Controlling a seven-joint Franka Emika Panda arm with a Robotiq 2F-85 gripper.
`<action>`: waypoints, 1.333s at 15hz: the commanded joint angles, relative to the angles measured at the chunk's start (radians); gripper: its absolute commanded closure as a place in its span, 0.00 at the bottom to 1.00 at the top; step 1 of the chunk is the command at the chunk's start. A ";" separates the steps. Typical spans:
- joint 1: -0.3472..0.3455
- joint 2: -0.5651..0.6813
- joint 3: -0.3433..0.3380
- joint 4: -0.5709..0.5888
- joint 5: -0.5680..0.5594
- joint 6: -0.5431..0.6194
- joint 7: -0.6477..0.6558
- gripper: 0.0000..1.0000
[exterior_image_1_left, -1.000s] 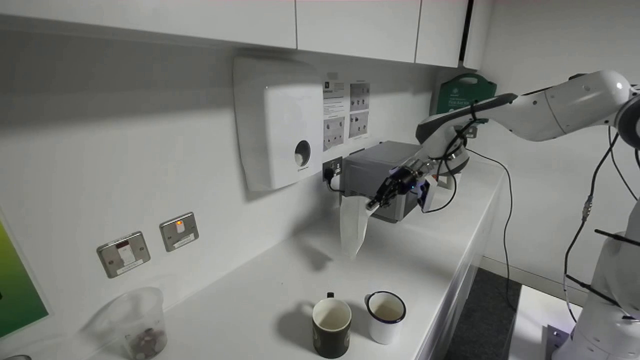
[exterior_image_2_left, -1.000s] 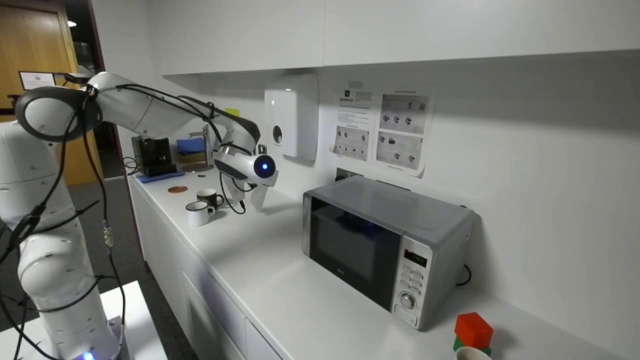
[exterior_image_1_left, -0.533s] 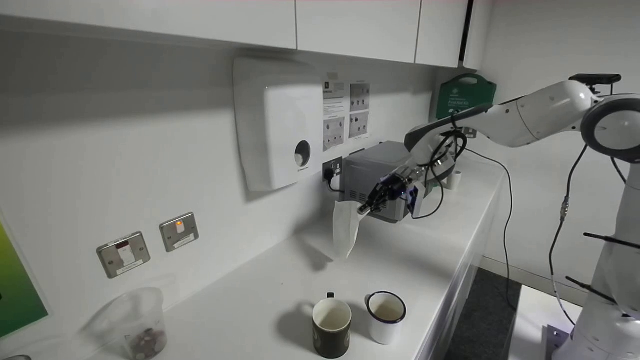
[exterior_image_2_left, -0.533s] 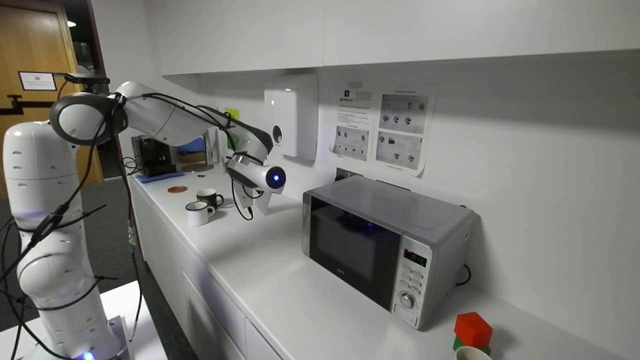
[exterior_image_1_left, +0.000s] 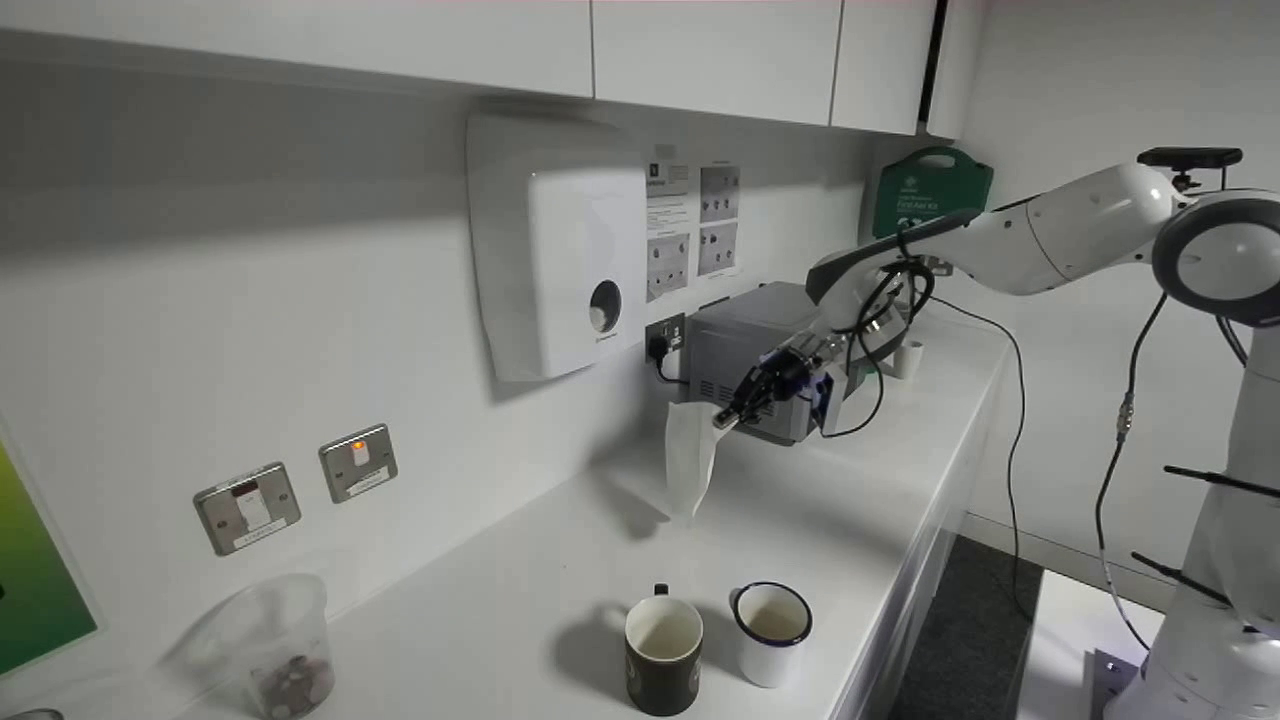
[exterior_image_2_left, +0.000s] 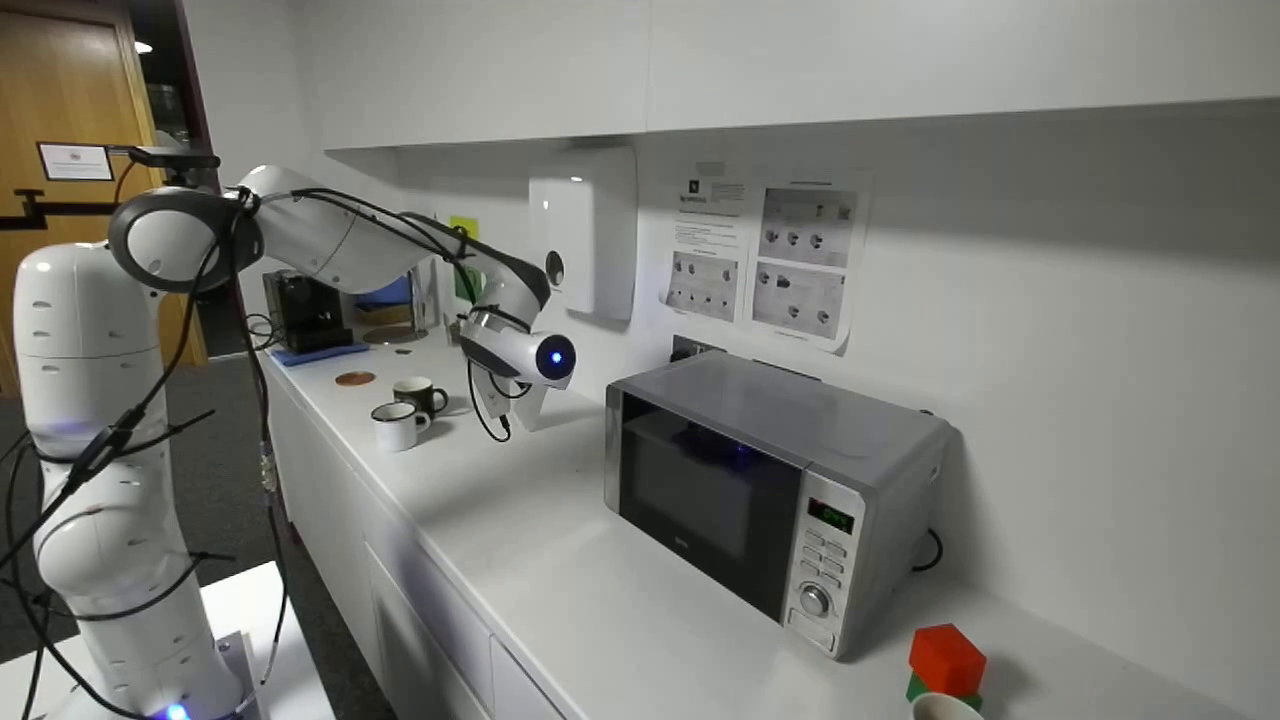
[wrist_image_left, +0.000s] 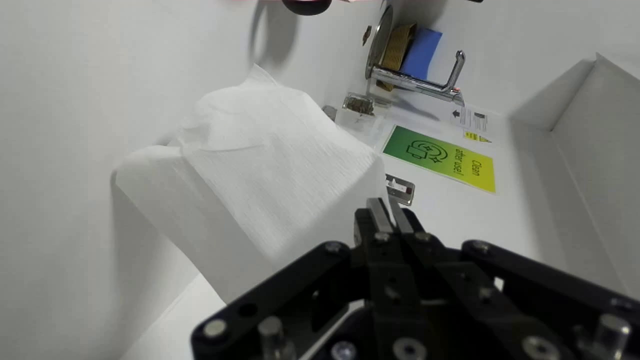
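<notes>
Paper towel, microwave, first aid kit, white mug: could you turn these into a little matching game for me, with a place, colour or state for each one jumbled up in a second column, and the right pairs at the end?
Things:
1. paper towel
2. microwave
3. first aid kit
4. white mug

Place, colour or state:
A. on the counter, beside a dark mug
B. green
C. pinched in the gripper
D. grey, with a dark door

Right pairs: 1-C, 2-D, 3-B, 4-A
</notes>
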 joint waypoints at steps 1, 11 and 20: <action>-0.044 0.003 0.003 -0.003 0.031 -0.057 -0.037 1.00; -0.046 0.005 0.021 0.004 0.064 -0.057 -0.085 1.00; -0.023 0.018 0.062 -0.010 0.135 -0.035 -0.124 1.00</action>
